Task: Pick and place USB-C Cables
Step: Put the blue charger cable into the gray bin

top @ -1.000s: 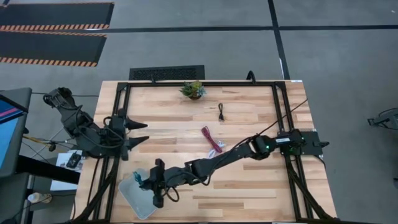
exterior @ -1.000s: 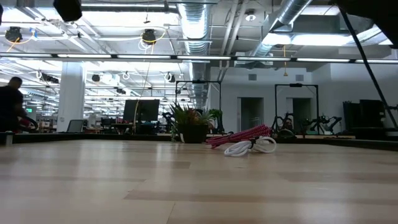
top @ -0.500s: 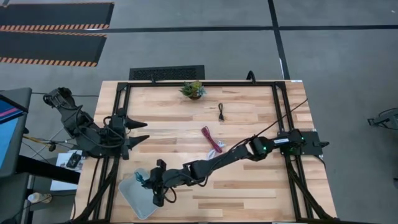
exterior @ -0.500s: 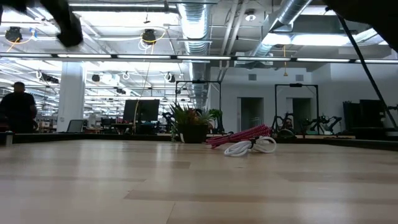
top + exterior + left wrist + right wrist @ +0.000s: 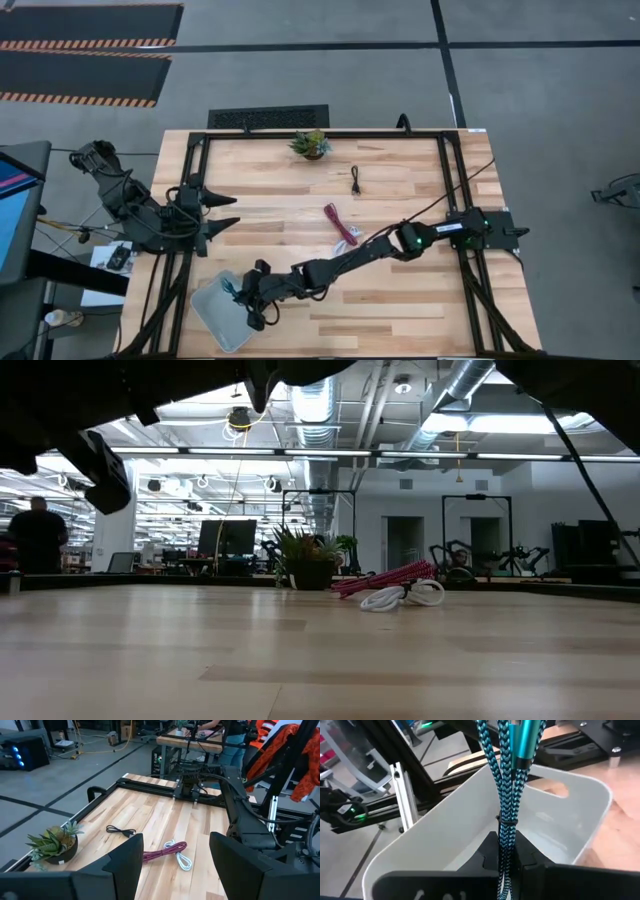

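Teal USB-C cable [image 5: 506, 795] is pinched between my right gripper's [image 5: 504, 851] closed fingers, hanging directly over the white bin [image 5: 580, 832] near the table's front left corner. Well away from those fingers, toward the table's middle, the dark red cable [image 5: 333, 217] and white cable [image 5: 353, 235] lie touching, the black cable [image 5: 356, 180] beyond them. My left gripper [image 5: 228, 213] waits at the left edge, fingers apart, empty.
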Tool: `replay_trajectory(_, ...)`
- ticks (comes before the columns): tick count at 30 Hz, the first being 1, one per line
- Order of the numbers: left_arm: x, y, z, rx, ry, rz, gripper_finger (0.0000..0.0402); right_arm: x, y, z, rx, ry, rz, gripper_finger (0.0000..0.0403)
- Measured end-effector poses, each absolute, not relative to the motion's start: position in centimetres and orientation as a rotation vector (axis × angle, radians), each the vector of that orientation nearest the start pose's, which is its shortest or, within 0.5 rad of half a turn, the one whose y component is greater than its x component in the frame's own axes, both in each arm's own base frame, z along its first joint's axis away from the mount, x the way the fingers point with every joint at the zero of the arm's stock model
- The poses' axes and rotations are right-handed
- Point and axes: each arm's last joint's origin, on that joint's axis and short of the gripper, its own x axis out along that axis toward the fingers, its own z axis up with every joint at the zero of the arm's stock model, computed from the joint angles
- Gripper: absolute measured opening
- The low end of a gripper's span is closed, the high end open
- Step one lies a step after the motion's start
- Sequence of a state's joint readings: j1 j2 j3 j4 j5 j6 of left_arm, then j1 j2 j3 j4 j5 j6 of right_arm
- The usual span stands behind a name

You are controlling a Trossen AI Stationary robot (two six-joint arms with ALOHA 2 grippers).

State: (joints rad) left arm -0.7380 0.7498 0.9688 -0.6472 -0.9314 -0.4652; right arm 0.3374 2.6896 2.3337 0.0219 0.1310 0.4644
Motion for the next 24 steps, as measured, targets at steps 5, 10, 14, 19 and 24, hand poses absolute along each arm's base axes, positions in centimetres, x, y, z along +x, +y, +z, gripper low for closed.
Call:
replay_trajectory(5,11.2,-7.1,36.0,-0.142,0.236,0.251,0.0217,56.7,19.8,15.0,0.388,0.369,0.13,0.0014)
replay_trajectory(10,11.3,-7.1,36.0,-0.142,0.237,0.251,0.0217,56.8,19.9,13.3,0.434,0.402,0.161,0.0014)
replay_trajectory(14,11.3,-7.1,36.0,-0.142,0.237,0.251,0.0217,56.9,19.8,13.3,0.445,0.41,0.172,0.0016)
replay_trajectory(19,11.3,-7.1,35.9,-0.141,0.238,0.252,0.0217,57.0,19.4,13.3,0.45,0.412,0.177,0.0023)
replay_trajectory(24,11.2,-7.1,35.8,-0.14,0.245,0.254,0.0217,57.0,19.4,13.3,0.443,0.411,0.179,0.0056)
